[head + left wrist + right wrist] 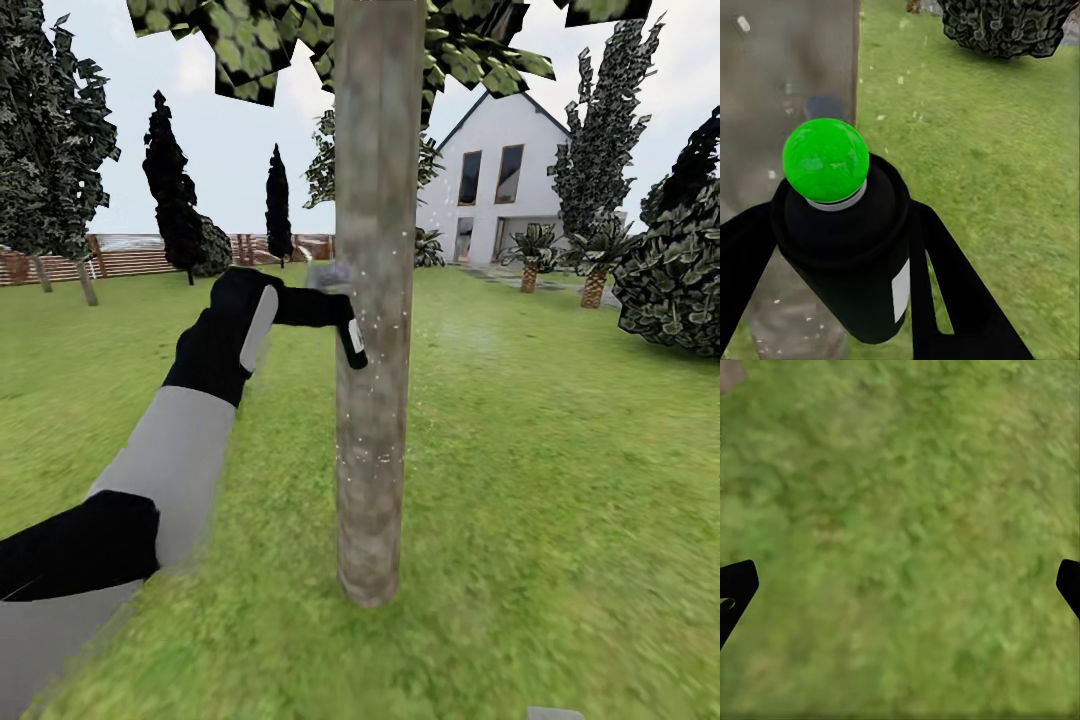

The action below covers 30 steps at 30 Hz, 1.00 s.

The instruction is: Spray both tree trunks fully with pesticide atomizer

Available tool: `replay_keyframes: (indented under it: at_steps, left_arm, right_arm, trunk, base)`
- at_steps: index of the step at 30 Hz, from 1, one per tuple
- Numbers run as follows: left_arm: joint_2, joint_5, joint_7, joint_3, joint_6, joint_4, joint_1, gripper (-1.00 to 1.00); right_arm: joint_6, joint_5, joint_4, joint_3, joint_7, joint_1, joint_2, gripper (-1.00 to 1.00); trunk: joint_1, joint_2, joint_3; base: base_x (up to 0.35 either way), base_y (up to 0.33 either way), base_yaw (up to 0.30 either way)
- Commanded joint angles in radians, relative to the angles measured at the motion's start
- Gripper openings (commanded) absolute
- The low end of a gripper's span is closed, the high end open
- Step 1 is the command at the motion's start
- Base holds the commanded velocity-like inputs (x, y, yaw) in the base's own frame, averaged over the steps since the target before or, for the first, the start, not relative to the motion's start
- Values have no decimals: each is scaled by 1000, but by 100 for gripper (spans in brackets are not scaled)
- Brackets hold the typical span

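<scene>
A garden lawn (560, 450) under a pale sky, with a slat fence (130, 255) at ten o'clock and a white house (500, 180) at one o'clock. From eight o'clock the left arm (190, 430) reaches up toward the middle of the head view, its left gripper (335, 315) closed around the atomizer (352, 345), a small dark spray bottle with a white label. In the left wrist view the two black fingers (945, 277) clamp the bottle's dark body (847, 262) on either side, below its bright green top (825, 159). The bottle looks rigid, light and smooth-sided, so it would probably slip if the squeeze loosened; the mid-body, below where it is held now, seems the soundest place to take it. In the head view its long axis is tilted, lower end leaning toward five o'clock; I cannot tell which way the nozzle faces, though the bottle is in front of the trunk (375, 330), with a gap between them. That trunk, a straight grey-brown column, stands dead centre from twelve to six o'clock, flecked with tiny white specks about bottle height and lower down, green leaves (240, 50) above it. At three o'clock sits a dark leafy bush (675, 280), with two short palms (560, 255) beyond. The right wrist view looks down on blurred grass (900, 540); the right gripper's (900, 585) black fingertips (736, 585) stand wide apart at the frame's edges, holding nothing.
</scene>
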Motion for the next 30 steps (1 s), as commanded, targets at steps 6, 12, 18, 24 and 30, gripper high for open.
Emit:
replay_keyframes:
  at_steps: [6,12,18,24,30]
  left_arm:
    - [0,15,4,27,9,155,-241,-100]
    - [0,15,4,100,9,310,-464,-100]
    - [0,15,5,116,6,444,-516,-100]
    - [28,12,12,116,-33,779,-519,-100]
    - [51,10,13,114,-168,904,-479,-100]
  right_arm:
    - [-7,4,4,-2,-3,-2,0,100]
    - [-7,4,4,-2,-3,-2,-1,100]
    - [-7,4,4,-2,-3,-2,-2,100]
    - [-7,4,4,-2,-3,-2,-2,100]
    - [-7,4,4,-2,-3,-2,-2,100]
  trunk:
    - [0,-1,-2]
    - [0,-1,-2]
    - [0,-1,-2]
    - [0,-1,-2]
    - [0,-1,-2]
  base:
    - [0,0,0]
    - [0,0,0]
    - [0,0,0]
    - [0,0,0]
    - [0,0,0]
